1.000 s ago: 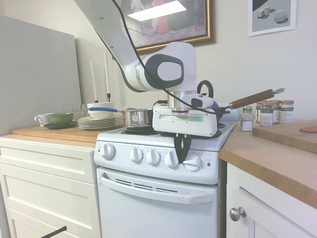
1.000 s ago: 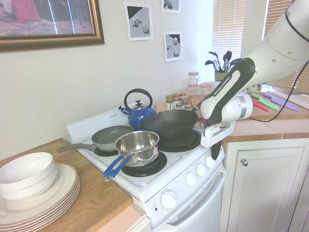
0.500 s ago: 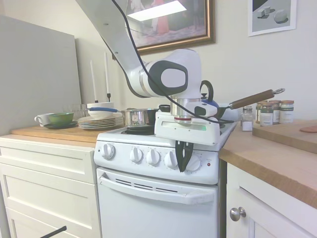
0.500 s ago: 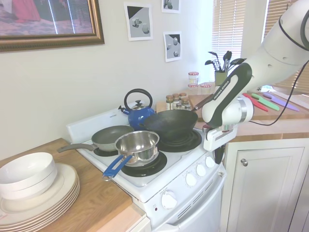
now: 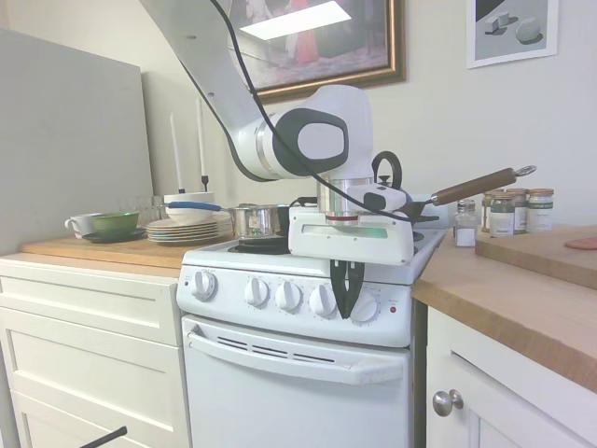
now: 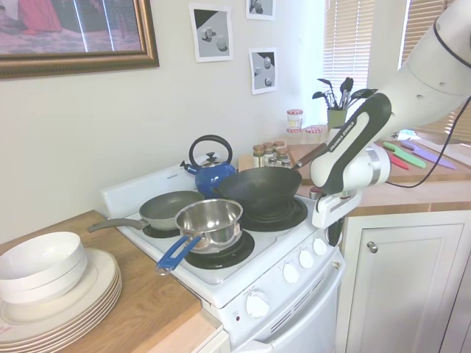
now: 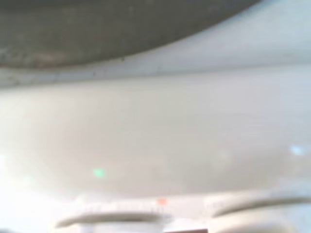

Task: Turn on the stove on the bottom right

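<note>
1. Blue kettle (image 6: 210, 173) at the back, at 10 o'clock from the wok (image 6: 259, 188).
2. Steel pot (image 6: 210, 223) with a blue handle, at 8 o'clock from the wok.
3. Grey pan (image 6: 169, 208), at 11 o'clock from the pot.
4. Plates (image 6: 70, 298) stacked on the wooden counter (image 6: 151, 309), a white bowl (image 6: 39, 265) on top.
5. Spice jars (image 5: 511, 211) at 3 o'clock from the kettle.
6. Green bowl (image 5: 114, 222) beside a white cup (image 5: 79, 224).
7. Framed picture (image 5: 322, 42) on the wall.

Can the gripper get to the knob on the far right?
Probably yes. The gripper hangs right in front of the stove knobs, beside the rightmost knob, and nothing stands between them.
</note>
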`<action>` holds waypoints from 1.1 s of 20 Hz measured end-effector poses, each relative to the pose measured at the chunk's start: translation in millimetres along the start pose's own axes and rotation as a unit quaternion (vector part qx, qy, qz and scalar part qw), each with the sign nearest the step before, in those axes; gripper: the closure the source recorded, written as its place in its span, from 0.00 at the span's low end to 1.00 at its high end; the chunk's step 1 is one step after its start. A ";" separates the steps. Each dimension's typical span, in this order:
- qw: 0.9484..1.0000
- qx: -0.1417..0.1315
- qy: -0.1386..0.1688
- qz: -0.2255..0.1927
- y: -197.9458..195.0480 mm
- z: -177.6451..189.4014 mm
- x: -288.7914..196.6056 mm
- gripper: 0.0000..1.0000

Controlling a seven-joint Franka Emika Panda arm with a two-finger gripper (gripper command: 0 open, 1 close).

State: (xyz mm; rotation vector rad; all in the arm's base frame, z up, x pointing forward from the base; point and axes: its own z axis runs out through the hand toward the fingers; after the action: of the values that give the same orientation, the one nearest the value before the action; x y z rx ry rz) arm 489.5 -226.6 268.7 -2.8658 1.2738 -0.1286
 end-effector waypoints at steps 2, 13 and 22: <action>1.000 0.004 0.007 -0.008 2.5 -5.2 -15.1 1.00; 0.999 0.032 0.029 -0.026 15.9 -39.2 -80.5 1.00; 0.998 0.044 0.027 -0.036 2.4 -49.4 -130.5 0.00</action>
State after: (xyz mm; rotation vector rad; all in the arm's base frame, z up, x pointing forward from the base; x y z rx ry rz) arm 397.0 -130.0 308.2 -2.8536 1.1415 -0.2569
